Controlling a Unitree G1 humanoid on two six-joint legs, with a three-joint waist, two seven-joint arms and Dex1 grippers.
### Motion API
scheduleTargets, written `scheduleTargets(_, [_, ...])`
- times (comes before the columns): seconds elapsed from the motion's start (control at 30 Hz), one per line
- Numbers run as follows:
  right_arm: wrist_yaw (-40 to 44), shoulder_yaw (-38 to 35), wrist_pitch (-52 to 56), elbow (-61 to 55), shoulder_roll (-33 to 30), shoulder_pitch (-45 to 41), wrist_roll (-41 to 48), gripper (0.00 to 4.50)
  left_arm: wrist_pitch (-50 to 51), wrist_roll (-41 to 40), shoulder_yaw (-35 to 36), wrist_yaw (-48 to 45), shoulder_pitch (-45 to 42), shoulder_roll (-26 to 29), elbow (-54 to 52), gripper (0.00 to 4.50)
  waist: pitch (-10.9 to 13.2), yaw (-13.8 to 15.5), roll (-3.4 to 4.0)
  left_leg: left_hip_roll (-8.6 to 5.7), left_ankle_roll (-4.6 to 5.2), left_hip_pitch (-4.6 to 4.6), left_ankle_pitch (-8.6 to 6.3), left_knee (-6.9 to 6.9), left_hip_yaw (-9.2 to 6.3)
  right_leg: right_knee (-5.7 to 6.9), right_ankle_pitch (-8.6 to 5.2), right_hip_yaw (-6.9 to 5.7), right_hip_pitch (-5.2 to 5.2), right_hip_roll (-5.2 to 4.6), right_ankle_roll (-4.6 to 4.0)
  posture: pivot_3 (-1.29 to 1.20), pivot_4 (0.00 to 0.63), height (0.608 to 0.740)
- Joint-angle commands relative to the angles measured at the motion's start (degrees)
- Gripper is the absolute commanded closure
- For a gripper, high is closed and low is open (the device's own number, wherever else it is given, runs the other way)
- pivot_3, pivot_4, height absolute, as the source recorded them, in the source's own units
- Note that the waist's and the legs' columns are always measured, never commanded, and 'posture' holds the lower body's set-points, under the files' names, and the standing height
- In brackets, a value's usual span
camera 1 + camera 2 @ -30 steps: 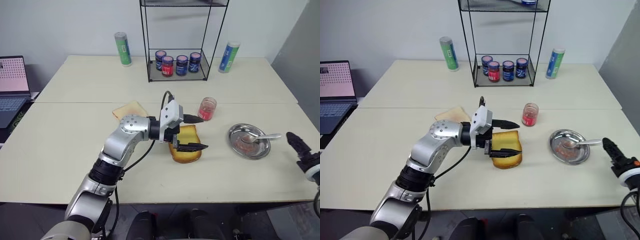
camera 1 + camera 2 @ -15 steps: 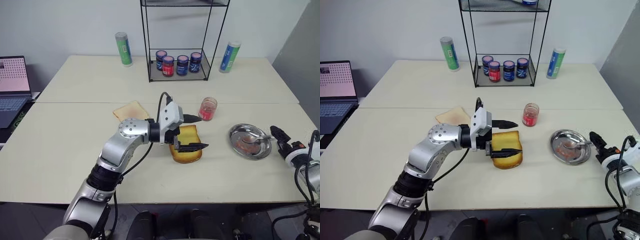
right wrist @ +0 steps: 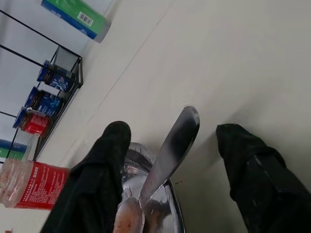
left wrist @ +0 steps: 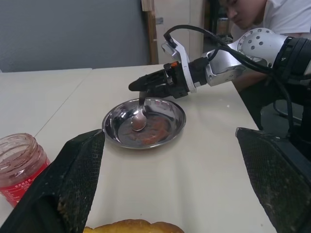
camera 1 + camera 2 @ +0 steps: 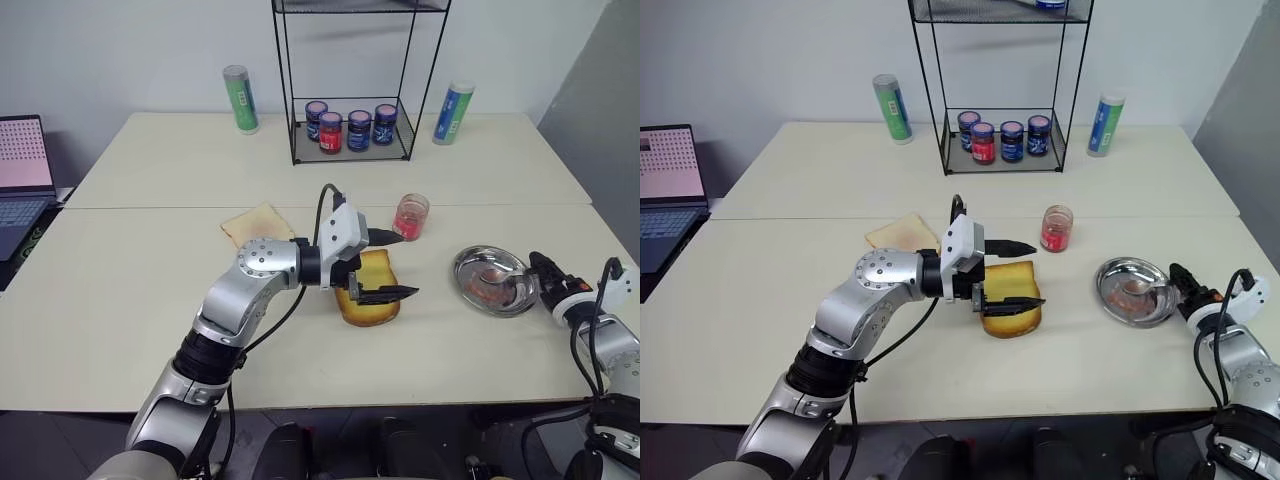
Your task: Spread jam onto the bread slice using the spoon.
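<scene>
right gripper [image 3: 170,145] sits at the rim of the steel dish [image 5: 470,262], its two black fingers [image 3: 104,165] standing either side of the spoon [image 3: 167,150] handle with daylight on both sides, so the jaws are apart and not yet gripping anything. the spoon leans on the dish rim with its bowl down in the dish, carrying a dab of jam [image 4: 139,124], and more jam is smeared across the dish floor. left gripper [image 5: 385,265] hangs over the bread slice [image 5: 365,310] near the middle of the table, fingers spread wide and holding nothing; whether the lower finger touches the toast i cannot tell. an opened jar [image 5: 411,216] with red residue stands just behind the bread, and a paler slice [image 5: 258,222] lies off to the left.

judging from this, the grab on the spoon is the step in hand and it is a fiddly one. the handle is thin, shiny and tilted, resting only on a curved rim, so if the fingers close off-centre it could pivot or skid out and clatter into the dish, or flick jam onto the table. a push forward while closing could also shove the light dish along the table. once lifted, a loose pinch would let the spoon roll and drop its dab before reaching the bread, which lies well apart from the dish. the left gripper over the slice could get in the spoon's way.
</scene>
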Motion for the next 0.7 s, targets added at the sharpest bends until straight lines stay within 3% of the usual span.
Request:
scheduleTargets(0.03, [1.4,-1.1,-0.7,-0.3,-0.2,-0.7,0.3,2.56,-0.1,-0.2,0.1,-0.2,-0.7,0.6,-2.0,0.00,0.0,0.0,0.00,0.00,0.00,0.00,0.00,0.00,0.00,0.00,0.00,0.00,0.00,0.00,0.00,0.00,0.150,0.740])
scheduleTargets(0.3, [2.0,-2.2,-1.6,-0.1,-0.5,-1.2,0.1,4.45,-0.3,-0.1,-0.2,-0.6,-1.1,0.8,-1.4,0.00,0.0,0.1,0.00,-0.01,0.00,-0.01,0.00,0.00,-0.01,-0.02,0.00,-0.02,0.00,-0.01,0.01,0.00,0.150,0.740])
scheduleTargets(0.47, [1.6,-3.0,-1.9,-1.6,-0.3,-1.6,1.1,4.48,-0.6,-0.1,-0.2,-0.9,-1.2,0.9,-1.1,0.00,0.0,0.2,0.00,-0.03,0.00,-0.01,0.00,0.00,-0.01,-0.02,-0.01,-0.02,0.02,-0.03,0.01,0.00,0.150,0.740])
scheduleTargets(0.7, [0.3,-0.5,3.9,-16.8,-1.3,-1.8,6.0,4.48,0.6,-1.3,3.0,-0.7,-1.1,2.4,-0.2,0.00,0.0,0.0,0.08,-0.01,0.00,-0.02,0.00,-0.02,0.00,-0.02,-0.03,0.00,-0.02,-0.03,0.04,0.00,0.150,0.740])
